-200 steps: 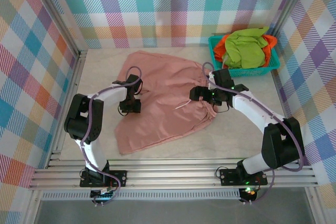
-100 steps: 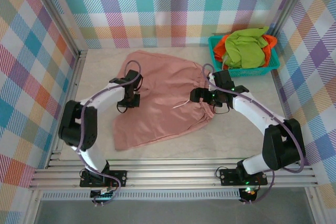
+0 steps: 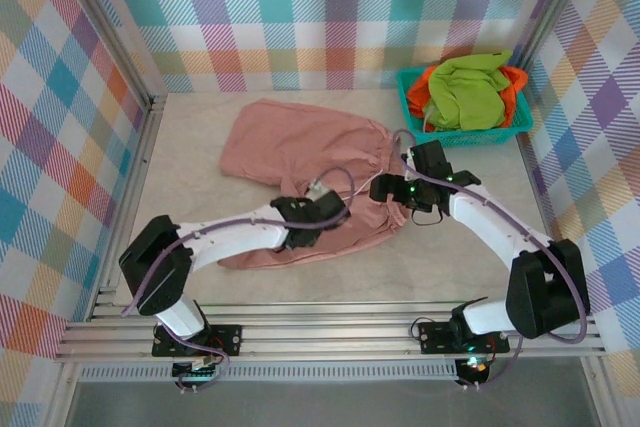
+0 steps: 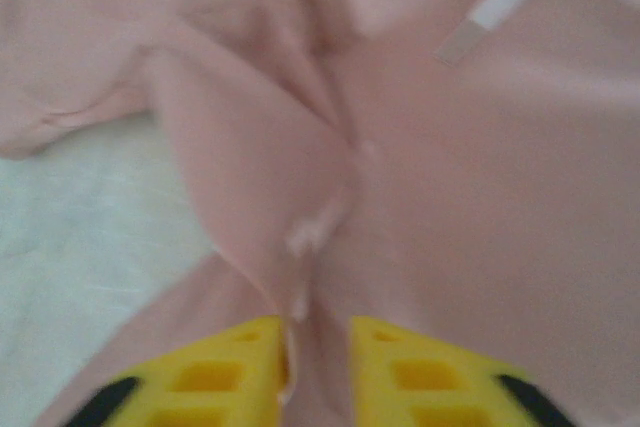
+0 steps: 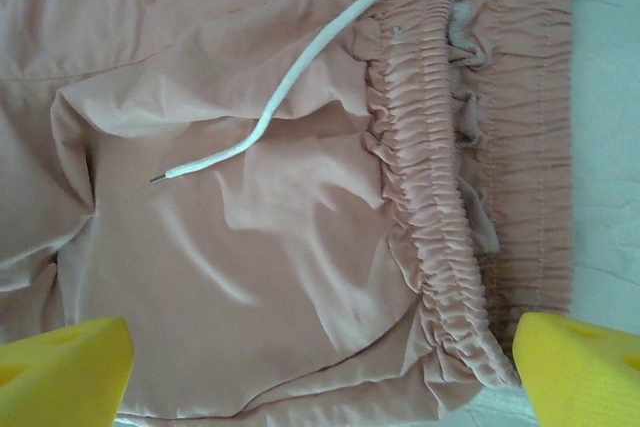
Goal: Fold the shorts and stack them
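Robot test cell, laboratory type — an enclosed bench rig. An aluminium-profile frame surrounds a pale tabletop; printed plaid panels line the left, far and right sides; the cabled left arm and right arm bolt to the near rail.

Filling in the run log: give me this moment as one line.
left gripper: partly open over pink shorts | right gripper: open over waistband | green shorts, orange shorts: in basket

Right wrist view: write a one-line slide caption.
Open right gripper over the pink shorts, yellow fingers either side of the gathered waistband and loose white drawstring.
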